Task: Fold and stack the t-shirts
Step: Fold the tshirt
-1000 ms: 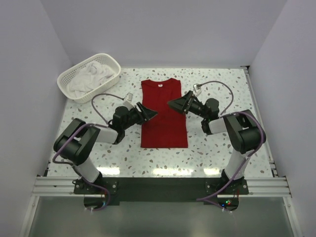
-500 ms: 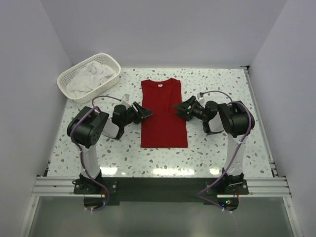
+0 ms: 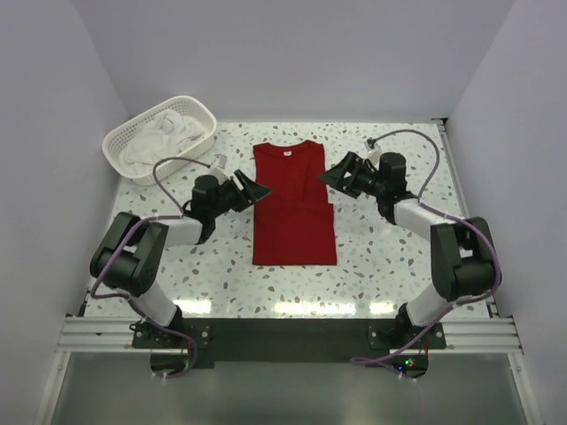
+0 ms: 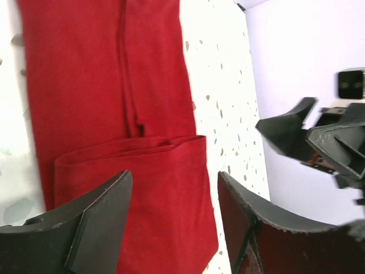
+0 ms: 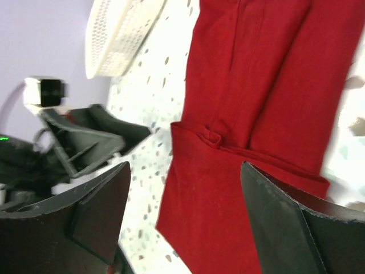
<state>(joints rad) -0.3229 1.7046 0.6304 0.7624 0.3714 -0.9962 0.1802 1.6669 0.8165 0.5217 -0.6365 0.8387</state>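
- Top view: the red shirt (image 3: 294, 208) lies flat on the table (image 3: 390, 257), folded into a long narrow strip, with the collar end farthest from the arm bases. It sits right between the two grippers.
- The left gripper (image 3: 260, 189) is at the shirt's left edge and the right gripper (image 3: 326, 177) is at its right edge, both pointing inward. Both look spread open, but it's too small here to tell if either one touches the cloth.
- The white shirts (image 3: 164, 137) are bunched up in the basket (image 3: 115, 142), well behind the left gripper. I can't count them, it's just a lump.
- Left wrist view: its fingers (image 4: 85, 228) are wide apart and holding nothing, with red cloth below the gap. A fold edge across the shirt makes a ridge just ahead of the tips. The shirt is cut off at the top and bottom of the frame. The right gripper shows past the shirt's far edge, partly out of frame.
- Right wrist view: these fingers (image 5: 279, 222) are also spread wide and empty. The shirt lies below and ahead, with a small pucker on the fold just past the tips. The left gripper is a blurry shape beyond the left finger. Only a corner of the basket shows, and its contents are hidden.
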